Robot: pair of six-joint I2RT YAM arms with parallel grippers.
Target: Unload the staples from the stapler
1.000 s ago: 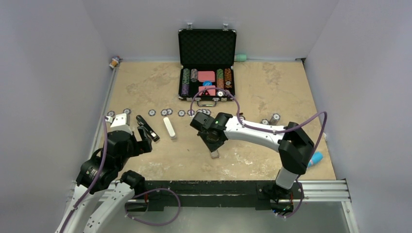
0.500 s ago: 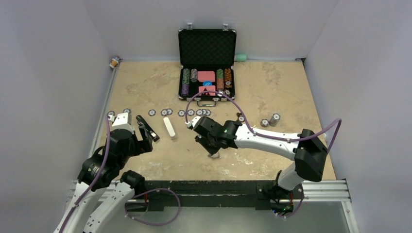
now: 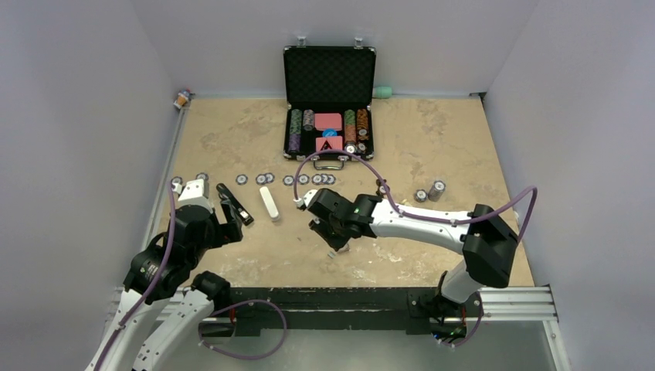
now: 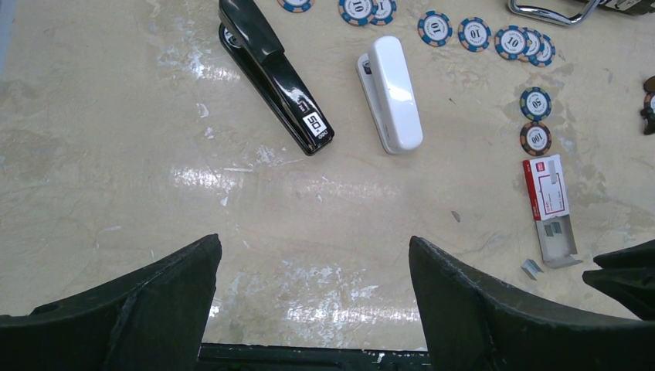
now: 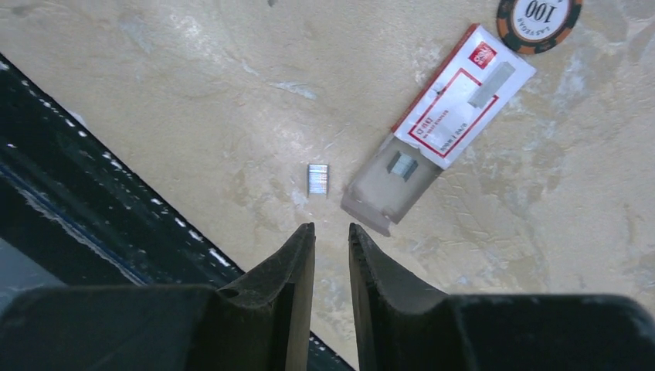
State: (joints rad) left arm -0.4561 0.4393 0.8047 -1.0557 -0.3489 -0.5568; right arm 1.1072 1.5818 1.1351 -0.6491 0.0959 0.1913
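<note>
The stapler (image 4: 274,73) lies shut on the table (image 4: 116,154), well ahead of the left gripper (image 4: 313,241) and off toward the finger on the left of the wrist view. A white stapler (image 4: 394,93) lies beside it without touching, more in line with the other finger. That gripper's fingers (image 4: 154,301) stand wide apart and hold nothing. The right gripper (image 5: 330,228) has its fingers (image 5: 286,286) nearly together, with a thin slit between them and nothing in it. Just ahead of those tips a short strip of staples (image 5: 318,179) lies flat on the table. Further ahead, on the other finger's side, sits a staple box (image 5: 456,100) with its tray slid out; the strip is near the tray's end but apart from it. Whether any staples sit inside the closed stapler cannot be told. The stapler looks rigid and fairly weighty, with a glossy top that may slip. It is probably best pinched across its narrow flanks near the middle or the hinge end, leaving the nose free to swing up. The strip is likely featherlight and brittle along its glued seams and may skid or snap. A gentle pinch across its short width, with the tips low to the table, suits it.
</note>
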